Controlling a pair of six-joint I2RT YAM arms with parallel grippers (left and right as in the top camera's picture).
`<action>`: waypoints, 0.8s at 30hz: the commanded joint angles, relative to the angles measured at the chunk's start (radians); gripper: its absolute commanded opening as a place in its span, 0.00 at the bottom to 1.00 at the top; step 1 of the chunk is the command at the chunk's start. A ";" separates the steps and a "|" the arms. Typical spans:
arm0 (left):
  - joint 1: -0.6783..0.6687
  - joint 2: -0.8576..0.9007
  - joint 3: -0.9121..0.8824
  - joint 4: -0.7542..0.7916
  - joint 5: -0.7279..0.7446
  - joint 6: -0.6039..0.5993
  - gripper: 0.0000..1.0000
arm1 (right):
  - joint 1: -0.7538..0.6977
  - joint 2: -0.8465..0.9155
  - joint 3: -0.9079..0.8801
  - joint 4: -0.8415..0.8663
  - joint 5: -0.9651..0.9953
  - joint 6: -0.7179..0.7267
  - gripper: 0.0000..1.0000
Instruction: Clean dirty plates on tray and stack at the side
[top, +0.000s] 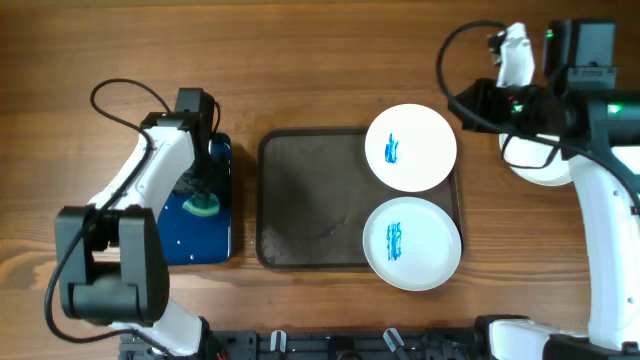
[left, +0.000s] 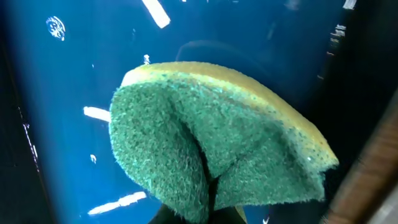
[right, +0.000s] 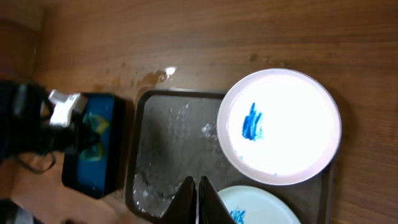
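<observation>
green side out, grips the sponge (left: 211, 143) folded in the left pincer (top: 201, 192) at the glossy blue tray (top: 190, 245), likely to wet it before any wiping. holds the right pincer (right: 198, 198) pressed together on nothing, high over the grey-brown tray (top: 300, 200), probably to wait clear. leaves the far dirty plate (top: 411, 148) and the near dirty plate (top: 412, 243) at that tray's right end, edges over its rim, blue smears unwiped

Lower plate (right: 264, 204) cut off, tray (right: 163, 155) cropped
</observation>
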 joint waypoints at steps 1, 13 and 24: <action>0.007 0.046 -0.004 0.013 -0.032 -0.007 0.04 | 0.037 -0.013 0.008 -0.006 -0.015 -0.034 0.05; -0.098 0.052 -0.004 0.024 0.031 -0.080 0.04 | 0.044 -0.012 0.008 -0.006 0.019 -0.031 0.06; -0.191 0.052 -0.004 0.032 0.032 -0.086 0.04 | 0.044 -0.011 0.008 -0.010 0.019 -0.032 0.06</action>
